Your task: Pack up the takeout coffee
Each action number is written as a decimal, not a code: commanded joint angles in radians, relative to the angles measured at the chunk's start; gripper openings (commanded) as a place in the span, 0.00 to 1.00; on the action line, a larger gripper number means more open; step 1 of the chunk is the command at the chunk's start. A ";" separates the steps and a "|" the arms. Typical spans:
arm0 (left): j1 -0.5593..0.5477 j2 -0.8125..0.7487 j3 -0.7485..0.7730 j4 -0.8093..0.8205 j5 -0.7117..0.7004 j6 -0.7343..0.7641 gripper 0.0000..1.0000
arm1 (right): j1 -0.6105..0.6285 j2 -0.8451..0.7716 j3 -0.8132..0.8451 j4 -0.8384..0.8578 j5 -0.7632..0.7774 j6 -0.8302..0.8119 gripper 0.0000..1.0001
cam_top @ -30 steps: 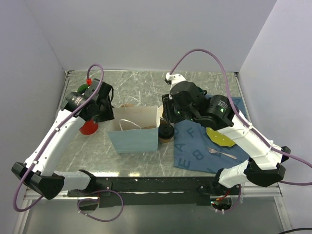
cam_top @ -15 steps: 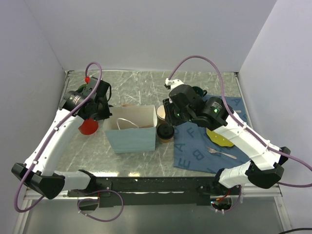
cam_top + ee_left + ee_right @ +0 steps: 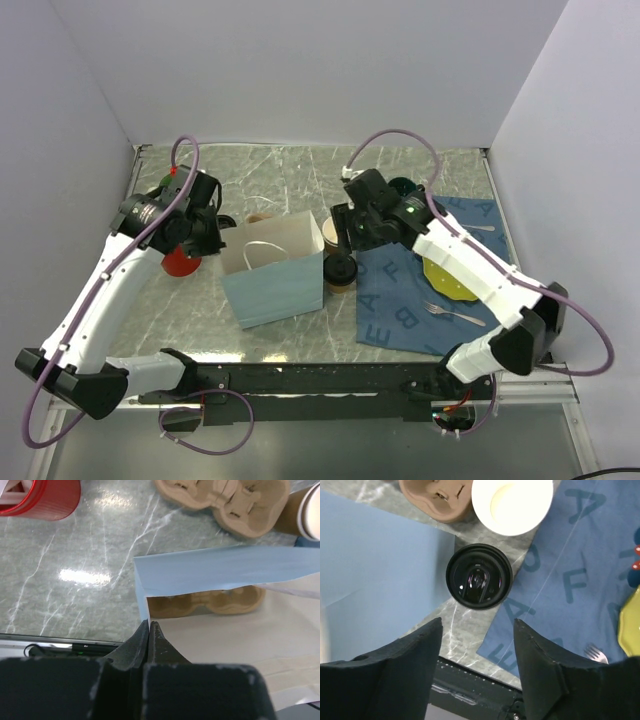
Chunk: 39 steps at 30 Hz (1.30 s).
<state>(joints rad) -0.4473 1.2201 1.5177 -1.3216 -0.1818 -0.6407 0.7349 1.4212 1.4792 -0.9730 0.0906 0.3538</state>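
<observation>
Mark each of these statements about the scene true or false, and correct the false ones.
1. The left gripper is shut on the edge of the blue paper bag. True.
2. The right gripper is clamped on the takeout coffee. False: its fingers are spread apart and the lidded cup shows between them, ungripped.
3. The takeout coffee is inside the bag. False: it stands outside the bag, next to it.
4. A fork lies on the blue cloth. True.
</observation>
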 commanded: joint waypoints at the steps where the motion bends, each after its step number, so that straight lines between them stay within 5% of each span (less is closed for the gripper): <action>1: 0.005 -0.034 -0.021 -0.041 -0.025 0.029 0.02 | -0.009 0.048 -0.003 0.054 -0.008 -0.022 0.70; 7: 0.007 -0.057 -0.024 -0.051 -0.064 -0.005 0.34 | -0.011 0.139 -0.037 0.073 -0.025 0.014 0.76; 8: 0.007 -0.062 -0.019 -0.051 -0.065 -0.011 0.47 | -0.011 0.149 -0.036 0.071 -0.022 0.019 0.77; 11: 0.007 -0.080 0.002 -0.050 -0.074 -0.028 0.67 | -0.009 0.186 -0.022 0.079 -0.014 0.017 0.84; 39: 0.007 -0.111 0.099 -0.050 -0.139 -0.054 0.72 | -0.003 0.321 -0.042 0.103 -0.011 0.030 0.85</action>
<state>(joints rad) -0.4461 1.1282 1.5814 -1.3518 -0.2970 -0.6960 0.7311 1.7111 1.4181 -0.8707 0.0433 0.3740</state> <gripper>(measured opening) 0.717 0.844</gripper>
